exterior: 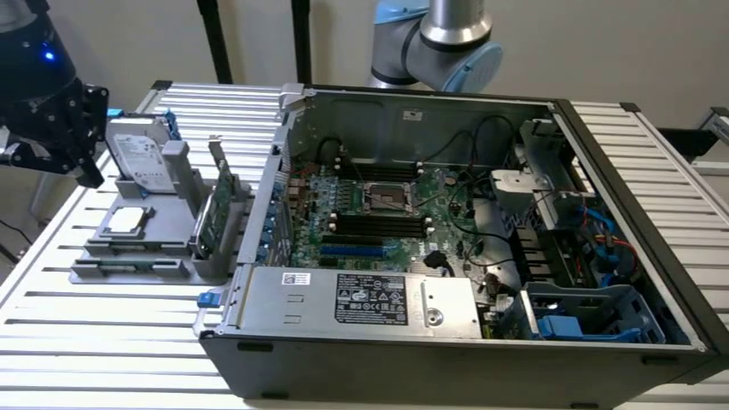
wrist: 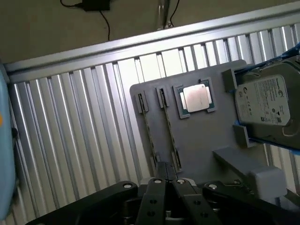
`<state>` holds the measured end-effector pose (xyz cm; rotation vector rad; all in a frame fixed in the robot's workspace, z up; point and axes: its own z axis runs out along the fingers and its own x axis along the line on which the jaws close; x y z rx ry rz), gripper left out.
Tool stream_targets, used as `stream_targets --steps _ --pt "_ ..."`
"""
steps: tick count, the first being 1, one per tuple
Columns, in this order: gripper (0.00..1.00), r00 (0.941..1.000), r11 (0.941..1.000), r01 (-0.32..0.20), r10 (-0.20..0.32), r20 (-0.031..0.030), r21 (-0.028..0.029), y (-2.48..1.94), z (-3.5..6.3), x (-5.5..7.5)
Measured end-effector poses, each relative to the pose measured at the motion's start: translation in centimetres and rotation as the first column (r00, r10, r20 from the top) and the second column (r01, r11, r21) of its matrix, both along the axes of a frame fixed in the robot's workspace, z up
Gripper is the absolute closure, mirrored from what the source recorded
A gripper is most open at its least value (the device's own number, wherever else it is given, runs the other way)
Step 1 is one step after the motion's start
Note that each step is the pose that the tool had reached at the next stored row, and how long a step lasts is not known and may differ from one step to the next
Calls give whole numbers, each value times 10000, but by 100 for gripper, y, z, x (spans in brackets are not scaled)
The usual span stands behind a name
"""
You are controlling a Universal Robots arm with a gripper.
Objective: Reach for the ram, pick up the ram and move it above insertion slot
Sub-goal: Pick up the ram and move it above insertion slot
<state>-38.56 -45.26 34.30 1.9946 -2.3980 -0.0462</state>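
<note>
One black claw (wrist: 167, 171), seemingly pressed together, is hovering above the ribbed metal counter (wrist: 70, 140); the thin ram (wrist: 169, 133) is standing edge-on in the flat gray holder (wrist: 201, 140), beside the square silver chip (wrist: 197, 98).

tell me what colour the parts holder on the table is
Grey: the holder shows best in the wrist view.

Thin, narrow ram (wrist: 169, 129), on edge in a slot of the grey holder (wrist: 201, 136); just beside the square processor chip (wrist: 196, 97)
</note>
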Motion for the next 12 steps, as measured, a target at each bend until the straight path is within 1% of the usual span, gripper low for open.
stream_targets --steps 3,6,9,12 --pt "89 9985 9985 -544 544 -1 -1 0 -3 0" --pt "89 9940 9940 -1093 1093 0 0 0 -7 0" --pt "89 9867 9867 -1628 1628 -1 -1 0 -10 0" --pt "89 9763 9763 -2163 2163 4 -1 0 -12 0"
